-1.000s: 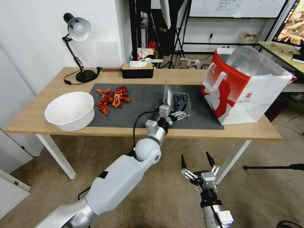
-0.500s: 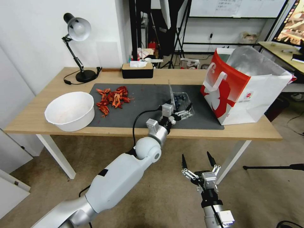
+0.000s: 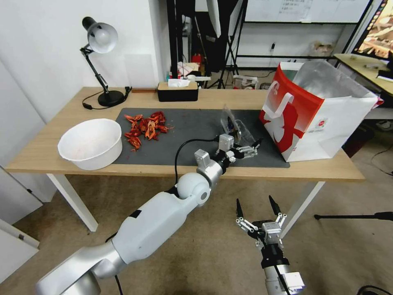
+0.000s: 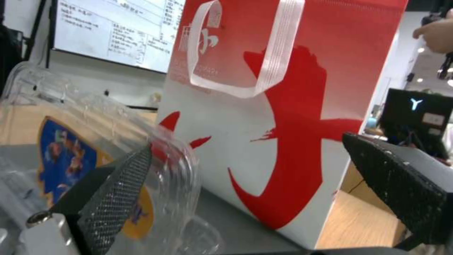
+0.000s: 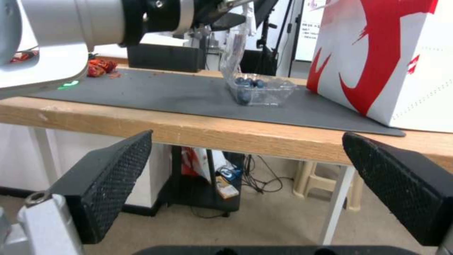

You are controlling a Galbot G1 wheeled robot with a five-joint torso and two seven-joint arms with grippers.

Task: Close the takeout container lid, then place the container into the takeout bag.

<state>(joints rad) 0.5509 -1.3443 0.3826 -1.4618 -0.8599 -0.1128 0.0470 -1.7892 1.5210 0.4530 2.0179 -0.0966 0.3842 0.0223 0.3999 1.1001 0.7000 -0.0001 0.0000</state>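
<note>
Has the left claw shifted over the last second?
Yes. The left claw has moved to the robot's right along the dark mat, closing on the takeout bag, and it is open beside the takeout container lid.

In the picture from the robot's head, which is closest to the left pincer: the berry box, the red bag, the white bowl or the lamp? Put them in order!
From the left pincer, over the mat's near edge:
1. Berry box, right by it, just behind.
2. Red bag, to the right.
3. White bowl, far left on the table.
4. Lamp, back left corner.
</note>
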